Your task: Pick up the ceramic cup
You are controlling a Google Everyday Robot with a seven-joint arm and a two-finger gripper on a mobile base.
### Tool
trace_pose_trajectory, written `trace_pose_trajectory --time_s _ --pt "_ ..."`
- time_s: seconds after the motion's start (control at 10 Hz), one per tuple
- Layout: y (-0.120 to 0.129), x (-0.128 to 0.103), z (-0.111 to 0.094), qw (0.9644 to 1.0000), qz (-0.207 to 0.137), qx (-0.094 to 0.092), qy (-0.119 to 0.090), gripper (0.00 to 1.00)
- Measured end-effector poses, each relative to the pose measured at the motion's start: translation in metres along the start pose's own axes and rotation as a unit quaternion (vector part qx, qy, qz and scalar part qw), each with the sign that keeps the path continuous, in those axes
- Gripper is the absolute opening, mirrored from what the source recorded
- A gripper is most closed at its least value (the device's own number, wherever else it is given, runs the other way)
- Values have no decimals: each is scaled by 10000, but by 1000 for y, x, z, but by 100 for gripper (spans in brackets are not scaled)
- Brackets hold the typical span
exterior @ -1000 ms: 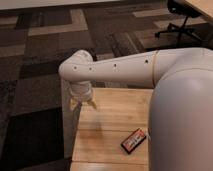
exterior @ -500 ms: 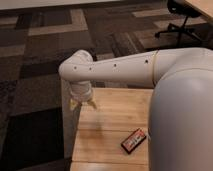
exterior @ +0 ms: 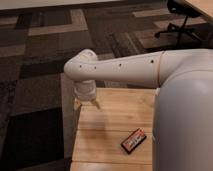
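Gripper (exterior: 86, 104) stayed over far-left table (exterior: 115, 122) corner — fingers (exterior: 95, 104) spread, nothing between; arm (exterior: 125, 70) shifted slightly right, red packet (exterior: 133, 140) unmoved.

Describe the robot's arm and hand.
The arm is a glossy white tube with a rounded elbow and a row of small dark dots. The hand, above the wooden table at its left edge, has a white cylindrical base and two tan fingers.

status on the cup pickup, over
Gripper open over the table's far left corner, holding nothing. Cup not in view. Red packet lies nearer, clear of the gripper.
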Motion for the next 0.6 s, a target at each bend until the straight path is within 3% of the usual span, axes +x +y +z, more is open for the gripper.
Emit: trace_pose_trajectory --time_s 0.2,0.4,0.5,0.6 --pt "-23 -6 -10 9997 248 -14 -83 65" --pt "-67 -10 -24 9976 668 7 -157 65" --pt "-100 -10 -35 9948 985 100 -249 65" --pt "-108 -11 -37 9942 1030 160 -274 65"
